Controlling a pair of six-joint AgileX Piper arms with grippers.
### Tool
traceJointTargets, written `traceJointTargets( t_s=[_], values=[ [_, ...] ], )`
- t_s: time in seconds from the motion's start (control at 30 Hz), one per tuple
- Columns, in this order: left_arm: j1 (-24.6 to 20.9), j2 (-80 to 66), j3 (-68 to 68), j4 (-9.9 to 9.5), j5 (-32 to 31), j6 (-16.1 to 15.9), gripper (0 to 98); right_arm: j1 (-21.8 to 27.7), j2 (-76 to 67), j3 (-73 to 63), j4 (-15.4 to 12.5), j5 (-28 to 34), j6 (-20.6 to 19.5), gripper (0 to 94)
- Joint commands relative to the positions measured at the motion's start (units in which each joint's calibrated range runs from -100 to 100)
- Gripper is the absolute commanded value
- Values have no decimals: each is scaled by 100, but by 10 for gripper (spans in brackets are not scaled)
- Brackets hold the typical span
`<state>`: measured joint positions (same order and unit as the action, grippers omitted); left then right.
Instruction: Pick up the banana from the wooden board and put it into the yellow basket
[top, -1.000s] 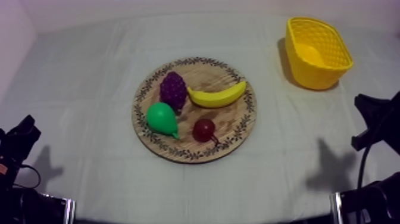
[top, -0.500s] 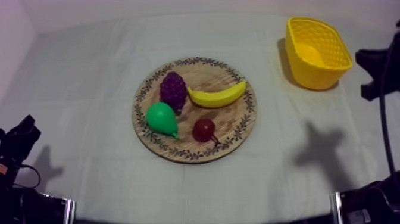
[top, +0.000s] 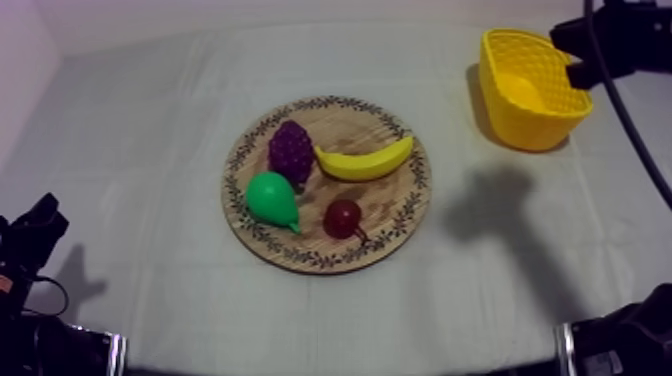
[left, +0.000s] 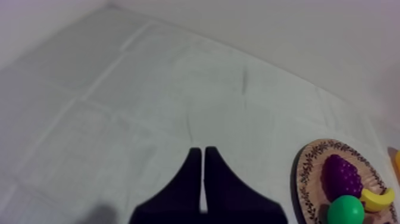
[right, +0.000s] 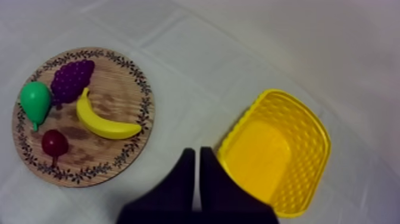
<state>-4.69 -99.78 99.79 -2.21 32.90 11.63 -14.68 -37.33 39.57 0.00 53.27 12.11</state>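
PiPER arms at work: a grey-white counter (top: 140, 130) carries a round wooden board (top: 395, 200) at its middle. A yellow basket (top: 545, 125) stands well apart at the far right. The right arm (top: 620, 35) hangs over the basket's far rim. From its own camera, the right pincer (right: 196, 152) shows black fingers pressed together in a narrow wedge, holding nothing. The basket is just beside it and the board lies off to the other side. The left arm (top: 30, 235) sits low at the near left corner. The left pincer (left: 202, 150) is likewise closed on nothing and points across bare counter, with the board away to one side.

The banana (top: 365, 162) lies on the far right part of the board, not yet picked up. From the right pincer it lies toward the counter's middle and nearer the arms' bases, across a strip of bare counter. Its long axis runs side to side across the board. The end toward the basket tilts a little to the far edge, and the curve bows toward the near edge. Its other end is just beside the grapes (top: 291, 152). The pear (top: 272, 200) and the small red fruit (top: 343, 216) sit apart from it, nearer the front.

The right arm looks the nearer and better placed. Its fingers would have to part and close across the banana's short width. No brand, label or writing can be read; the board's rim bears only a leaf pattern.
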Motion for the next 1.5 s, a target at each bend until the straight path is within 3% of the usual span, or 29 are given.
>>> traceJointTargets(
  t_s=[0.0,0.3,0.77,1.13,1.47],
  values=[
    [2,-5,-1,3,0,2,1,-20,392,-363,36,84,-1,7],
    [2,-5,-1,3,0,2,1,-6,1177,-1353,-137,654,429,7],
    [2,-5,-1,3,0,-1,1,-200,1807,-2803,-588,2474,1489,7],
    [2,-5,-1,3,0,2,1,-473,2177,-2962,-862,3390,1747,7],
    [2,-5,-1,3,0,2,1,-610,2424,-3115,-1059,3692,1734,7]
  ],
)
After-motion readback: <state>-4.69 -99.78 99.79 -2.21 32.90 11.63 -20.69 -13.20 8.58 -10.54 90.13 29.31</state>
